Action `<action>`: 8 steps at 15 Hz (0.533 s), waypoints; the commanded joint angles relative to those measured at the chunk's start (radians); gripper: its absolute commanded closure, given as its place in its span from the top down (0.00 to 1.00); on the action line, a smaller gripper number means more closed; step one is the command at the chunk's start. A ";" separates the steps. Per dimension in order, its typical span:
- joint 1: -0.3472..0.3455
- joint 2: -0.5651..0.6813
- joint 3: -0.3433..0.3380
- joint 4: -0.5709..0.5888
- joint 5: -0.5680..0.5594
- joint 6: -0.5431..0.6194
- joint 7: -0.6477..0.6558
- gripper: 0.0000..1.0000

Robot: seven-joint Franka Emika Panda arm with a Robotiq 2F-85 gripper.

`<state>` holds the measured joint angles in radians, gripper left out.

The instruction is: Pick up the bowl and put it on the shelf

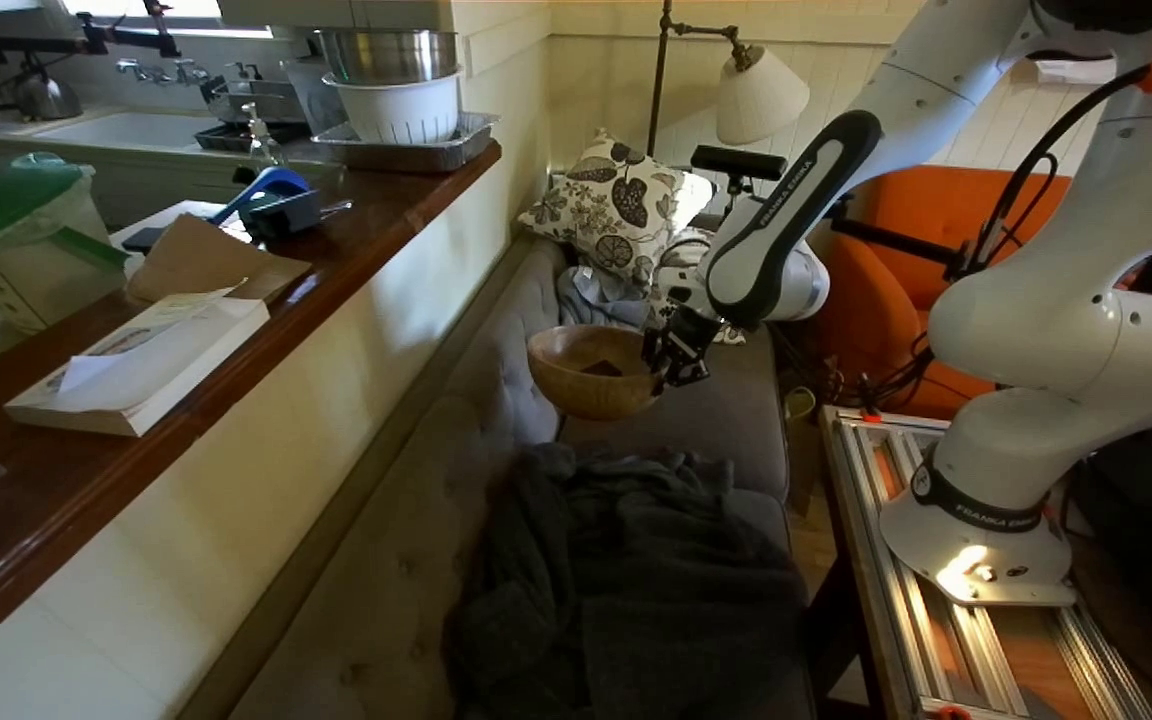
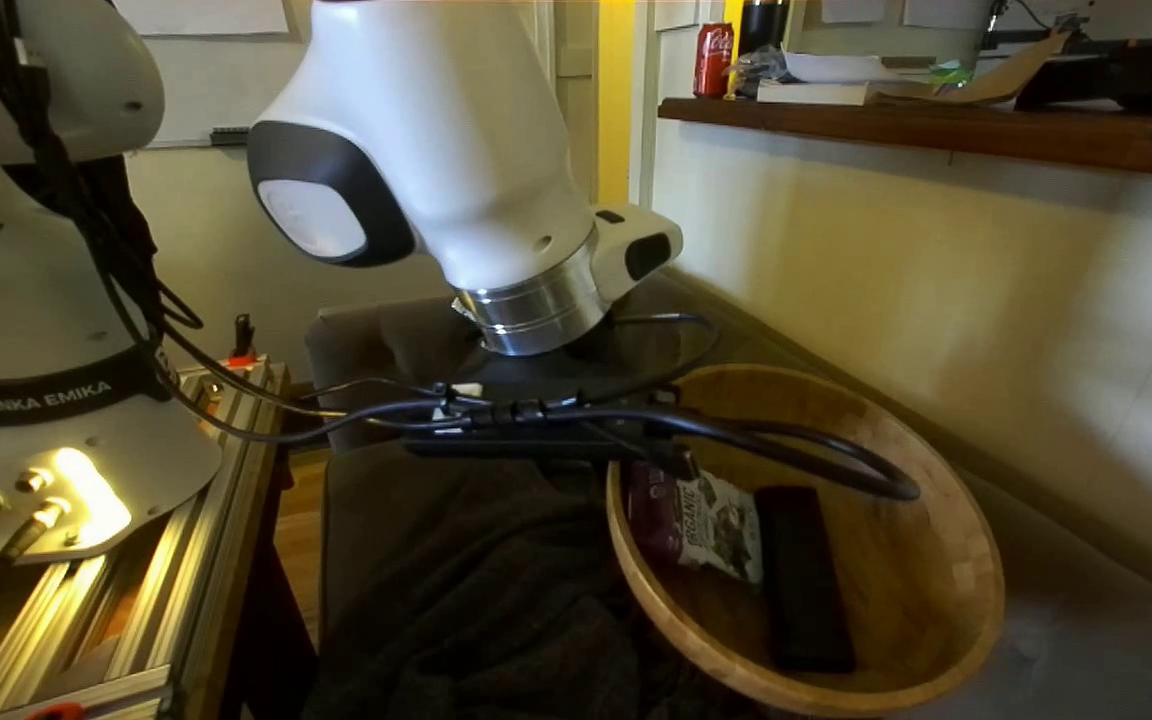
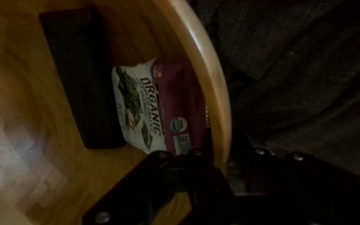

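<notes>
The light-brown wooden bowl (image 1: 576, 390) hangs over the grey sofa in an exterior view and looks tilted in the exterior view (image 2: 921, 570). It holds a black box (image 3: 80, 78) and a purple-and-white snack pack (image 3: 139, 106). My gripper (image 1: 660, 362) is shut on the bowl's rim; in the wrist view (image 3: 222, 143), one dark finger is inside the rim and one outside. Cables and the gripper body hide part of the rim. The dark-brown shelf (image 1: 376, 222) runs along the wall, above the sofa back and higher than the bowl; it also shows in an exterior view (image 2: 936, 128).
On the shelf are a white box with papers (image 1: 136, 370), brown paper (image 1: 211, 262), a black device (image 1: 281, 212), a tray (image 1: 476, 130) with a white colander (image 1: 396, 108) and metal pot (image 1: 391, 55), and a red can (image 2: 713, 60). A dark blanket (image 1: 636, 590) covers part of the sofa (image 1: 406, 560).
</notes>
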<state>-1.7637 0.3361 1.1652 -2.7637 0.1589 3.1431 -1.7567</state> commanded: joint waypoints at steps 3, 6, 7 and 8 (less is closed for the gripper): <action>-0.076 -0.070 0.231 0.032 -0.014 0.076 0.007 0.04; -0.185 -0.102 0.408 0.059 -0.040 0.037 -0.015 0.04; -0.232 -0.118 0.463 0.070 -0.054 0.013 -0.028 0.04; -0.286 -0.131 0.514 0.082 -0.074 -0.013 -0.045 0.04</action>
<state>-1.9134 0.2758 1.5382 -2.7261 0.1408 3.1683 -1.7646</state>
